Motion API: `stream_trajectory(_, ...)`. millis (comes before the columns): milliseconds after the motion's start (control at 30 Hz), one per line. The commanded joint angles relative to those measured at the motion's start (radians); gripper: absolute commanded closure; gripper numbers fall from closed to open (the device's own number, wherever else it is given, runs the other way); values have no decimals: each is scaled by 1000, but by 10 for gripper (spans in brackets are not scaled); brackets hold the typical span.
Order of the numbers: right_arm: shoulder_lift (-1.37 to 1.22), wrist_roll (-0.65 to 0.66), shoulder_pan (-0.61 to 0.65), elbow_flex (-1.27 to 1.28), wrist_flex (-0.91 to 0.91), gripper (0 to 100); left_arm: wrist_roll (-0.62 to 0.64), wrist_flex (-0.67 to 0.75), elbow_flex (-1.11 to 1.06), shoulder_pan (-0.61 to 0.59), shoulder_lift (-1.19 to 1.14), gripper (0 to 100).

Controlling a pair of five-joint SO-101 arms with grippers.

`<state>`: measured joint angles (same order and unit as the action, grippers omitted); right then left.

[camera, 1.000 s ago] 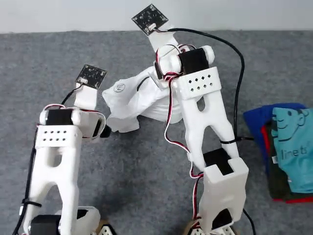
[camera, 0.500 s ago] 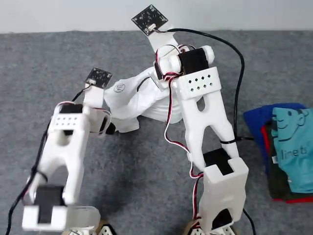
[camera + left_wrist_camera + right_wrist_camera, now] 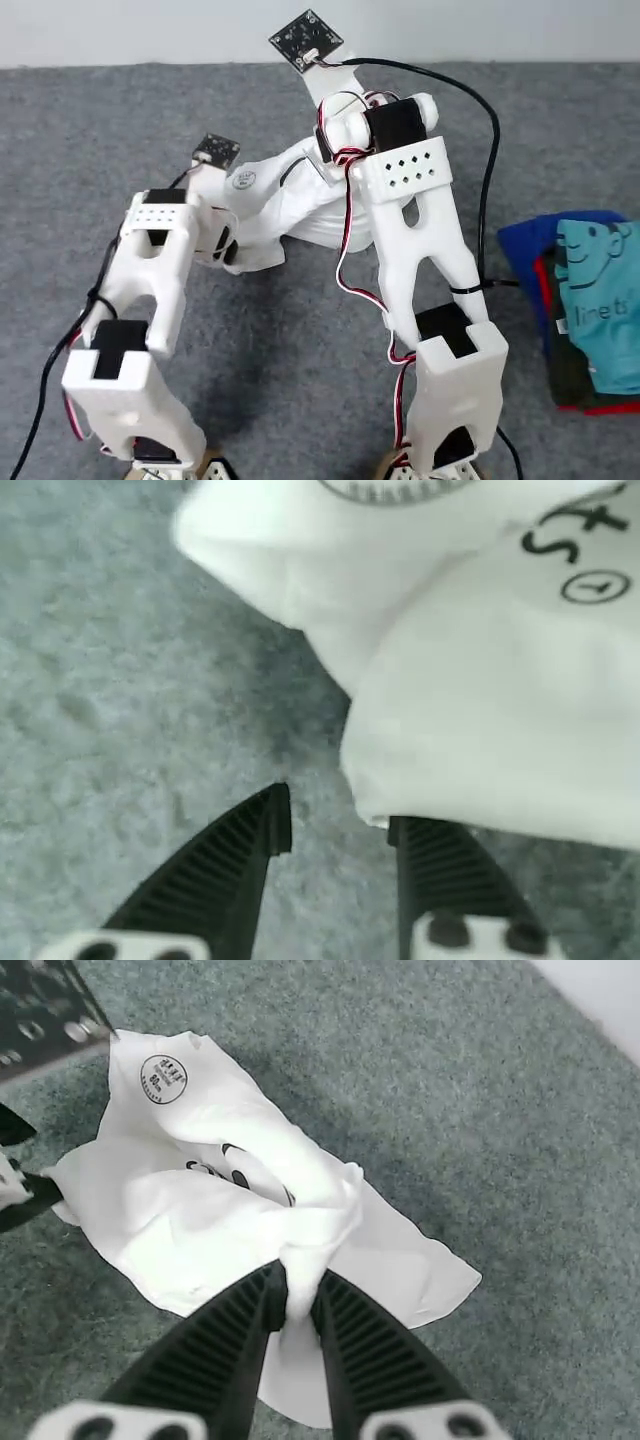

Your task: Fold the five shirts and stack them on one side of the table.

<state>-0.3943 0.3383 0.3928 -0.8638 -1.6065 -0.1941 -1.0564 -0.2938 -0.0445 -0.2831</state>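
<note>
Grey, felt-like table (image 3: 100,140). A folded stack (image 3: 520,245) sits at its right edge, with a teal shirt (image 3: 600,300) on top and dark, red and blue edges showing beneath. It is well apart from the white shirt (image 3: 270,205), which lies crumpled toward the far middle of the table, between my two arms. A black cable (image 3: 487,150) loops from my right wrist down beside my right arm (image 3: 420,230). From above, that arm lies across the right part of the white shirt, and my left arm (image 3: 155,260) overlaps its near-left corner. My right gripper (image 3: 297,1295) is closed almost fully, pinching a raised fold of the white shirt, and the cloth peaks up to the fingers from the flat spread around it. My left gripper (image 3: 338,825) stands open with a moderate gap, low over the table at the shirt's edge. Grey table shows between the fingers, and the hem hangs just over one fingertip (image 3: 400,832). I cannot tell whether cloth and finger touch. Sleeves and collar are lost in the crumple, and the black print is partly folded under. The stack is cut off by the edge of the high view, so its count is uncertain beyond the four colours.
</note>
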Motion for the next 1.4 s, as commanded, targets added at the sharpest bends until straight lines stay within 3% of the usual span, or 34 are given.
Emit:
stream_trajectory(0,62,-12,-7,-3,-7,988,3,17,39,40,-11,841)
stream_trajectory(233,64,-12,-5,49,-7,988,3,32,41,75,-28,848)
stream_trajectory(400,68,-12,-4,60,-7,988,3,34,41,80,-28,990)
stream_trajectory(600,70,-12,-7,61,-15,988,3,15,42,71,-14,987)
stream_trajectory(700,71,-12,-16,61,-38,988,3,-84,84,41,37,987)
stream_trajectory(867,71,-12,-74,60,-87,988,2,-301,194,-74,232,987)
stream_trajectory(1000,96,-14,-110,58,-145,988,-5,-394,209,-130,430,987)
stream_trajectory(1233,320,-6,-77,95,-189,988,-14,-506,213,-100,755,987)
stream_trajectory(1367,522,-6,-44,255,-189,987,-64,-549,213,-75,942,987)
